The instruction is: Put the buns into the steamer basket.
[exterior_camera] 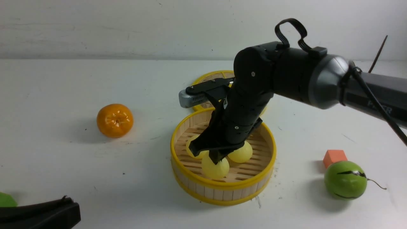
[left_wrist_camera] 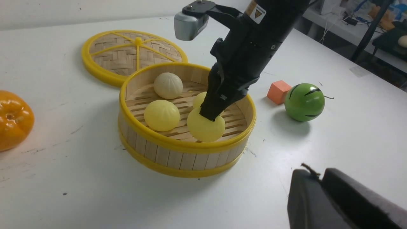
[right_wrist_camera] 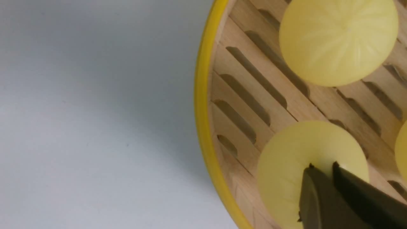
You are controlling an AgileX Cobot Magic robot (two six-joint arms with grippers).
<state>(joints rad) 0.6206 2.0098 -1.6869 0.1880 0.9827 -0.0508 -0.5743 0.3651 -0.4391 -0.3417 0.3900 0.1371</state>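
Note:
The steamer basket stands mid-table. Inside lie a cream-white bun, a pale yellow bun and another yellow bun, half hidden behind the right arm. My right gripper reaches down into the basket, shut on the top of a third pale yellow bun near the front wall. My left gripper is held high at the near left, shut with nothing in it.
The woven lid lies flat just behind the basket. An orange sits to the left. A green ball with black streaks and an orange-red cube are to the right. A green object peeks in at the near left edge.

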